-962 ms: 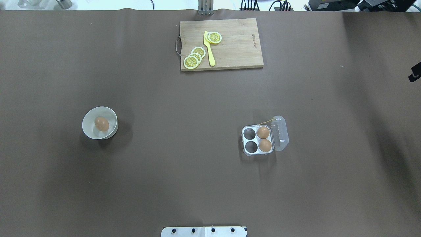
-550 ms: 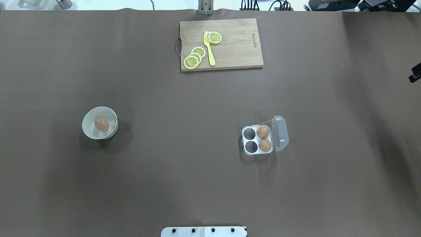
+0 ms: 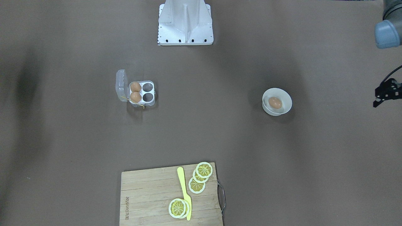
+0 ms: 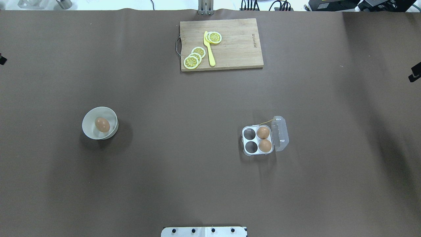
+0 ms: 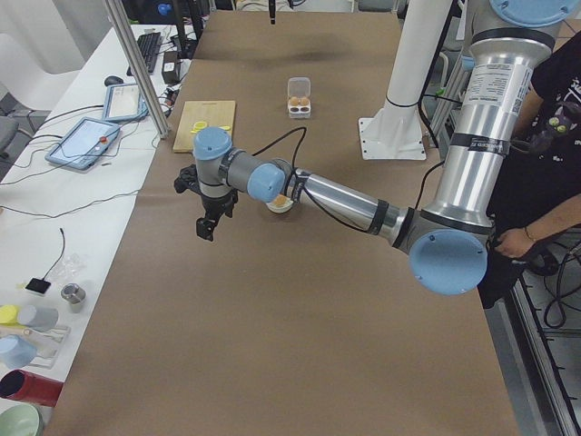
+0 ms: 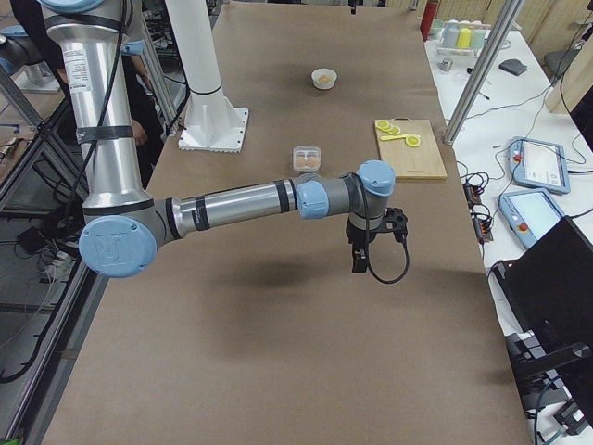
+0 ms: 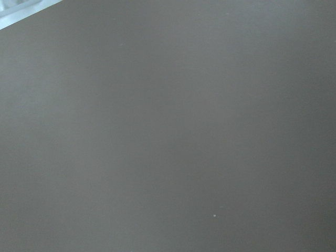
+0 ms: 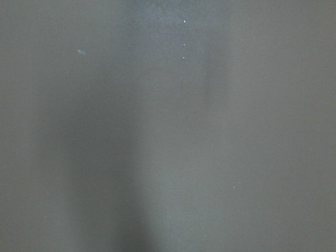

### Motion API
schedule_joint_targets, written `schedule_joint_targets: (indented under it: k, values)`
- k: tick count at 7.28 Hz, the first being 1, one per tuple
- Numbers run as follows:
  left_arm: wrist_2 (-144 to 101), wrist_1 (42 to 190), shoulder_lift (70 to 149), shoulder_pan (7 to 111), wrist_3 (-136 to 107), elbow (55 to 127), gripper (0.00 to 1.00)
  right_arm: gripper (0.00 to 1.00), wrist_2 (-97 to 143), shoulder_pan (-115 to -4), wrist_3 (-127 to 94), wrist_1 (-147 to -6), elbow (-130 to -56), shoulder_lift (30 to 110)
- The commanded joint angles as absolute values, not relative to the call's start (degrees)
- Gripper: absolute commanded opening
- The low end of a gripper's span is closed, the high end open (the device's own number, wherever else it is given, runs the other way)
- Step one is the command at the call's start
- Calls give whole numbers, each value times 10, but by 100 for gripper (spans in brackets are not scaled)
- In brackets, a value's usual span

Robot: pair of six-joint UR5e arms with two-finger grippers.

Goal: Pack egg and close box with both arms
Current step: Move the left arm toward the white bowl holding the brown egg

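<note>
One orange-brown egg (image 4: 102, 124) lies in a round white bowl (image 4: 89, 131) at the table's left. The clear box (image 4: 247, 152) stands right of centre with its lid (image 4: 280, 133) open to the right. Two like eggs (image 4: 262, 132) fill its right cells; the two left cells are empty. My left gripper (image 3: 385, 94) hangs far left of the bowl; only a tip shows at the overhead view's left edge (image 4: 2, 59). My right gripper (image 4: 415, 73) shows at the right edge, far from the box. I cannot tell whether either gripper is open or shut. Both wrist views show mostly brown table.
A wooden cutting board (image 4: 236, 46) with lemon slices (image 4: 194, 57) and a yellow knife (image 4: 209, 49) lies at the far middle. The robot's white base (image 3: 185, 22) stands at the near edge. An operators' desk with tablets lies beyond the table's far edge.
A tip of my left gripper has come into the overhead view at its left edge. The right gripper, eggs, bowl and box have not moved.
</note>
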State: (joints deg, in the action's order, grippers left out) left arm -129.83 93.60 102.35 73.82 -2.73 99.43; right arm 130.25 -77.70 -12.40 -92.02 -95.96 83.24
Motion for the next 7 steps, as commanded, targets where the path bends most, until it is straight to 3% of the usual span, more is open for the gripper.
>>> schedule_joint_targets:
  k: [1,6,7]
  values:
    - [-1298,935,1034,675,-70,1028,99,100,1303,-777,-127,-921,-955,829]
    - [-1303,936,1070,550,-155,1029,97,100,1303,-777,-127,-925,-954,832]
    - [-1301,938,1071,529,-177,1029,91,100,1303,-780,-127,-925,-954,833]
